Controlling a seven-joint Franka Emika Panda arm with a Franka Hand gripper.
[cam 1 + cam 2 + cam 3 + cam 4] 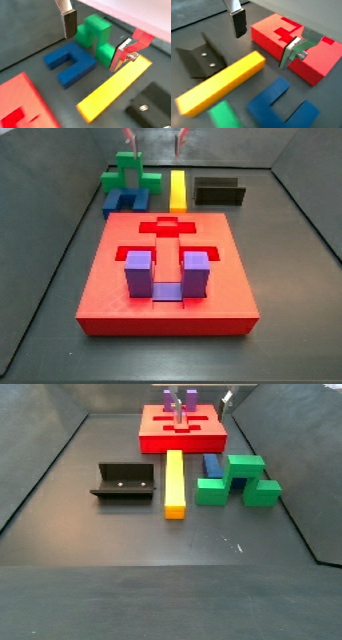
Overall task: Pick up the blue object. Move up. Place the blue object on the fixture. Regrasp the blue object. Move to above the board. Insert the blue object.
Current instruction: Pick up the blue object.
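Gripper spread wide, holding nothing, hovering over the pieces. Blue object lies flat on the floor, centre-left in a wrist view, close to the green block and just beside the yellow bar. Fixture centre-left in one side view, board mid-frame in the other.

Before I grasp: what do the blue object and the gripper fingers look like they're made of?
The blue object looks like matte hard plastic: uniform colour, crisp edges, no glare. The gripper hangs open above the pieces; its fingers look like bare silver metal plates with dark pads, probably rubber, though that is uncertain.
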